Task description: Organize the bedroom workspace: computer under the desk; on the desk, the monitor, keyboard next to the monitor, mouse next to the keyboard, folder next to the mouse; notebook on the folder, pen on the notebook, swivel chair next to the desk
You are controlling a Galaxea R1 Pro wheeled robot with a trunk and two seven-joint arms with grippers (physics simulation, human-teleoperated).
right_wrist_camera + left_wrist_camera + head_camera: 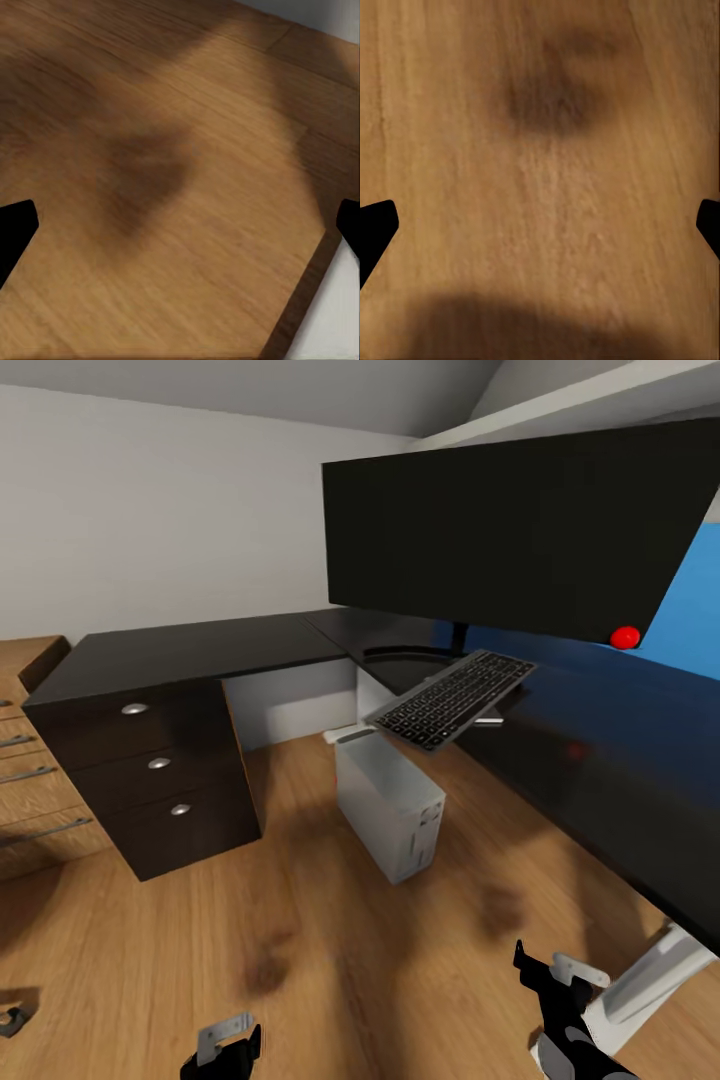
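On the black L-shaped desk [200, 650] before you, the monitor [520, 530] stands on its curved stand, its red dot at the lower right corner. Just below the screen, the keyboard [455, 698] sits tilted, its near end projecting past the desk's inner edge; you cannot tell from the head view whether it rests flat on the top. Under the desk, the light grey computer [390, 805] stands upright on the wooden floor [300, 920], beneath the keyboard. A bright blue surface [690, 610] shows behind the monitor at the right edge; what it belongs to cannot be told. The desk's black drawers [160, 780] with three round silver knobs are at your left, and a white pedestal leg [650, 980] stands at lower right. A low wooden chest of drawers adjoins the drawers.

Your left gripper [540, 229] hangs over bare floor, fingertips spread wide, nothing between them. Your right gripper [180, 229] is likewise spread wide and empty, over floor, with a white surface close beside one fingertip.
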